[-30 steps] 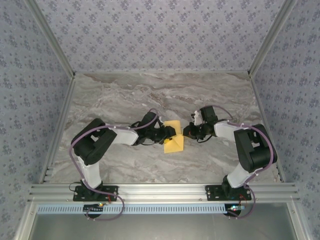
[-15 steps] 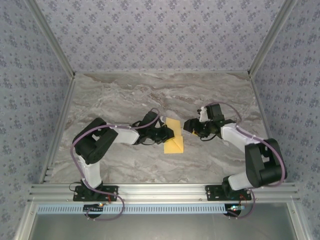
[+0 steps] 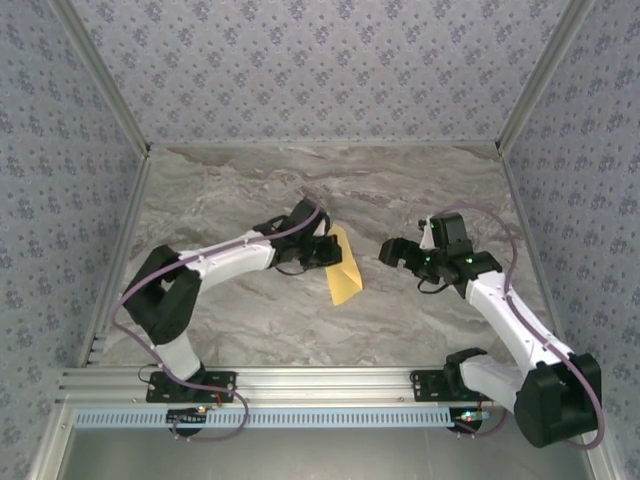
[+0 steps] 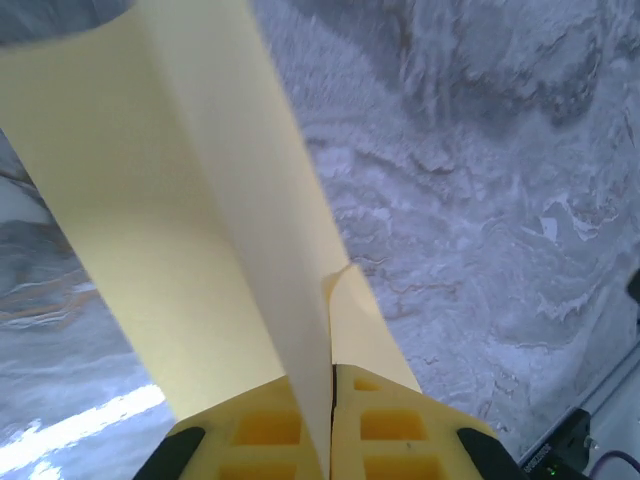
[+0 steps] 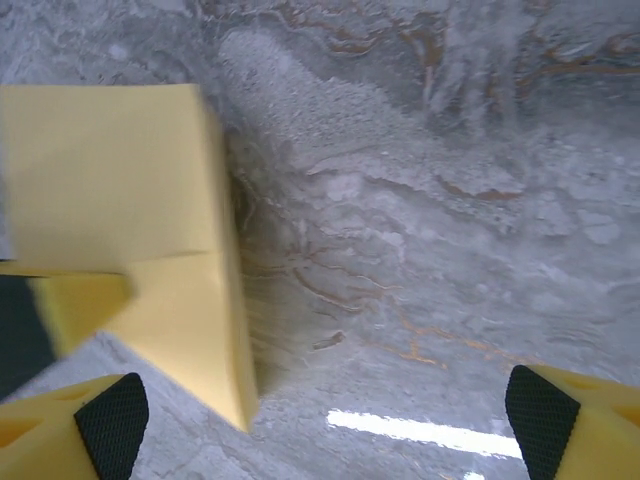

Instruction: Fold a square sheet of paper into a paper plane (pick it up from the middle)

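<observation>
The top external camera sits above and behind the arm bases point(image 3: 190, 384), at the bottom of its frame, and looks down from afar over the marble table point(image 3: 230, 190). The camera on the left gripper point(image 4: 330, 385) looks along its fingers point(image 4: 265, 430), almost against the square sheet of paper point(image 4: 170, 220). The one on the right gripper point(image 5: 325, 410) looks down at the tabletop from close, the sheet at its left. All three views share that sheet.

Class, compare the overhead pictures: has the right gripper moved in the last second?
Yes, the right gripper drew back slightly toward the right edge of the table.
</observation>
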Available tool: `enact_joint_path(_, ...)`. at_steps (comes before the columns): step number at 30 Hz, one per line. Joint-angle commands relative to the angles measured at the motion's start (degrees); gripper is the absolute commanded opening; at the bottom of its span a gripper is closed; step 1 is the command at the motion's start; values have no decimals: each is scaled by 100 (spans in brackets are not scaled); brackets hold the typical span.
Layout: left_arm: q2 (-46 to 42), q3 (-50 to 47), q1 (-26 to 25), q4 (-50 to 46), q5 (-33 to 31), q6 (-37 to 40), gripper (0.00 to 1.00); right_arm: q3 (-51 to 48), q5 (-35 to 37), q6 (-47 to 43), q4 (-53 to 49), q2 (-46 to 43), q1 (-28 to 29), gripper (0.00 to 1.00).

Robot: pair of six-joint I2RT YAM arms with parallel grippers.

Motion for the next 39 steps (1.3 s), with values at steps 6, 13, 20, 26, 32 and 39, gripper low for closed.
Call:
enact_joint_path(6, -203, 1690, -157, -3867, -3130, 1280, 8, 283, 859, 90, -551, -231, -111, 100)
enact_joint_path(13, 858, 2386, -593, -4640, -5302, 1208, 7, 46, 1261, 258, -495, -497, -240, 100)
enact_joint_path(20, 2056, 2469, -894, -4334, -5901, 1029, 7, -151, 1252, 488, -775, -635, -524, 100)
enact_joint_path(26, 2710, 2556, -1057, -3779, -5240, 1046, 9, -370, 1510, 509, -1123, -827, -700, 100)
enact_joint_path(32, 2852, 2599, -1182, -3391, -4558, 1046, 13, -624, 1448, 504, -1094, -919, -817, 100)
enact_joint_path(39, 2642, 2592, -1186, -3222, -3937, 998, 32, -737, 1368, 421, -1103, -919, -951, 100)
